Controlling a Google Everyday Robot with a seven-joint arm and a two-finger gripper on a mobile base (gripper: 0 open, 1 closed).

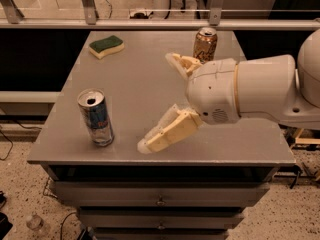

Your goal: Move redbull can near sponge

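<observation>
Grey drawers are seen under the worktop, where the redbull can is stood upright near the front left edge, well apart from the sponge at the back left. The hand is held over the middle of the worktop, right of the redbull can, with its two fingers spread wide and nothing gripped. An orange-tan can is stood at the back.
</observation>
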